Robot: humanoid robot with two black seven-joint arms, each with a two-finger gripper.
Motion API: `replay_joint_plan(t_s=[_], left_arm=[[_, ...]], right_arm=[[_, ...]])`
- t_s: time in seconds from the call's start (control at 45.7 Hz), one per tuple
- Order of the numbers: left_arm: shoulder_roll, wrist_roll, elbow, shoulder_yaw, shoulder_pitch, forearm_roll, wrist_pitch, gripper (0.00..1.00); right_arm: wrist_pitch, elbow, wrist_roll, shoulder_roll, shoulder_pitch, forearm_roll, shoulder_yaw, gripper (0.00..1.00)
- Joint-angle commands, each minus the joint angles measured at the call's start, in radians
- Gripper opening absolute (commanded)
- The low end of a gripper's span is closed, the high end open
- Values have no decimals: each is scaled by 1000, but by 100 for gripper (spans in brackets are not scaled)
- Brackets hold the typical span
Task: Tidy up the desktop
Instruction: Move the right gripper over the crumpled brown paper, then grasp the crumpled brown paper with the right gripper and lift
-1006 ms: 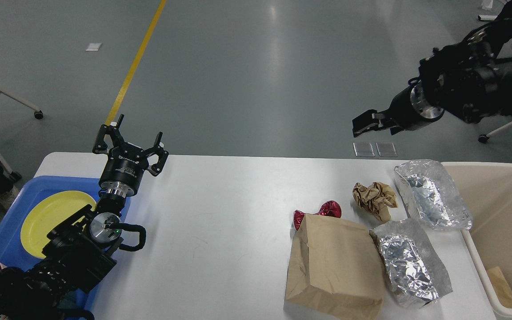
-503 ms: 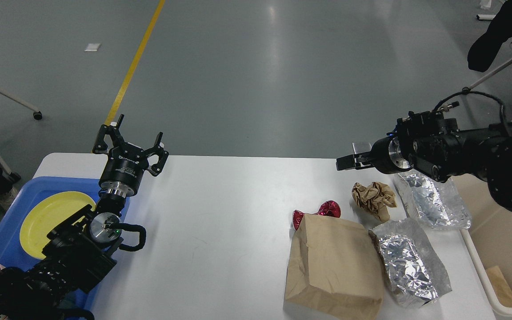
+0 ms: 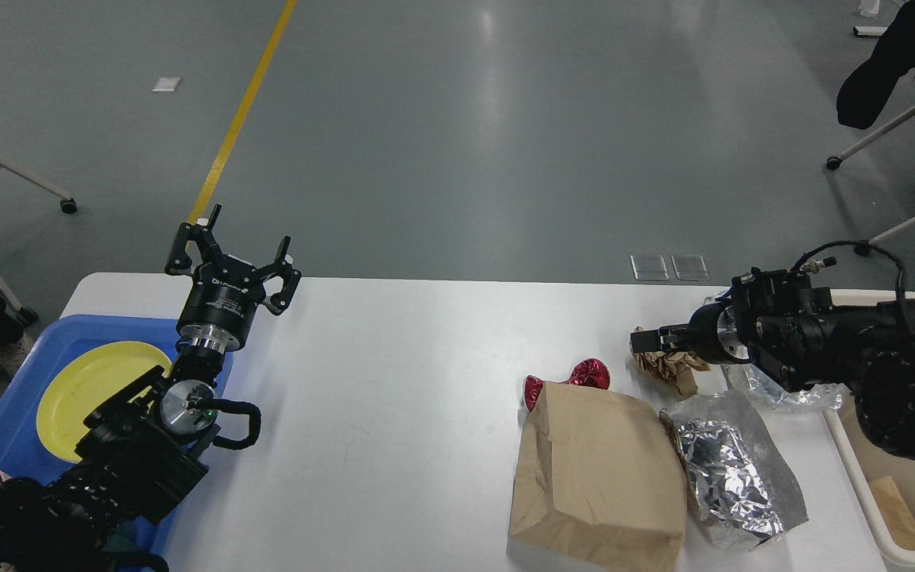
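The white desktop carries litter on its right half. A flat brown paper bag lies near the front, with a red foil wrapper at its far edge. Just behind sits a crumpled brown paper ball. My right gripper is low over the desktop at the ball's left top; it is dark and side-on, so its fingers cannot be told apart. My left gripper stands open and empty above the desktop's far left corner.
A silver foil bag lies right of the paper bag; a second foil bag is mostly hidden under my right arm. A cream bin stands at the right edge. A blue tray with a yellow plate sits at the left.
My right arm has swung down and inward from high over the desktop to the crumpled paper ball on the desktop. The left arm has not moved.
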Motion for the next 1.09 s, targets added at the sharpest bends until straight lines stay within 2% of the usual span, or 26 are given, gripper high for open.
replay_joint_plan(t_s=[0.0, 0.35, 0.503, 0.569, 0.59, 0.634, 0.678, 0.787, 0.853, 0.875, 1.071], left_arm=[[0, 0, 0, 0, 0, 0, -2, 97], [0, 0, 0, 0, 0, 0, 0, 97], [0, 0, 0, 0, 0, 0, 0, 97], [0, 0, 0, 0, 0, 0, 0, 97], [0, 0, 0, 0, 0, 0, 0, 97], [0, 0, 0, 0, 0, 0, 0, 97], [0, 0, 0, 0, 0, 0, 0, 97], [0, 0, 0, 0, 0, 0, 0, 97], [0, 0, 0, 0, 0, 0, 0, 97], [0, 0, 0, 0, 0, 0, 0, 97], [0, 0, 0, 0, 0, 0, 0, 96]], right_arm=[[0, -35, 1, -3, -34, 0, 14, 99], [-3, -70, 1, -14, -76, 33, 17, 98], [-11, -78, 0, -10, -102, 59, 38, 87], [-11, -78, 0, -5, -106, 66, 46, 80], [-10, -78, 0, -2, -111, 68, 48, 75], [-9, -78, -2, 6, -119, 68, 48, 55], [-9, -78, -3, 13, -126, 68, 46, 41], [-8, -78, -11, 16, -134, 68, 48, 21], [-3, -77, -12, 18, -134, 66, 48, 2], [6, -75, -14, 18, -136, 66, 48, 0], [10, -71, -12, 18, -156, 66, 49, 0]])
